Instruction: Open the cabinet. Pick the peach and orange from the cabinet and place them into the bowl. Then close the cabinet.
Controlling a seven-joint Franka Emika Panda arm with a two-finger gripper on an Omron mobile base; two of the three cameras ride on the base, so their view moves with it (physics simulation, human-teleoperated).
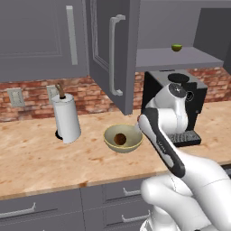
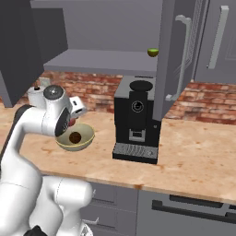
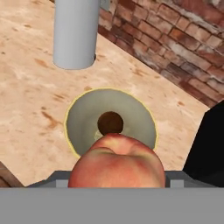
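My gripper (image 2: pixel 73 117) is shut on the peach (image 3: pixel 116 159), a pink-red fruit that covers the fingertips in the hand view. It hangs just above the near rim of the olive-tan bowl (image 1: pixel 108 135) (image 2: pixel 87 136) (image 3: pixel 83 118) on the counter. The brownish orange (image 1: pixel 120 139) (image 2: pixel 75 137) (image 3: pixel 110 123) lies in the middle of the bowl. Above, the cabinet stands open, its door (image 1: pixel 110 54) (image 2: pixel 177 55) swung out towards me and its grey shelf (image 1: pixel 180 59) (image 2: pixel 101 62) exposed.
A small green fruit (image 1: pixel 176 47) (image 2: pixel 152 52) sits on the cabinet shelf. A black coffee machine (image 1: pixel 191 106) (image 2: pixel 136 120) stands right of the bowl. A paper-towel roll (image 1: pixel 66 118) (image 3: pixel 75 33) stands left of it, before the brick wall. Drawers run below the counter edge.
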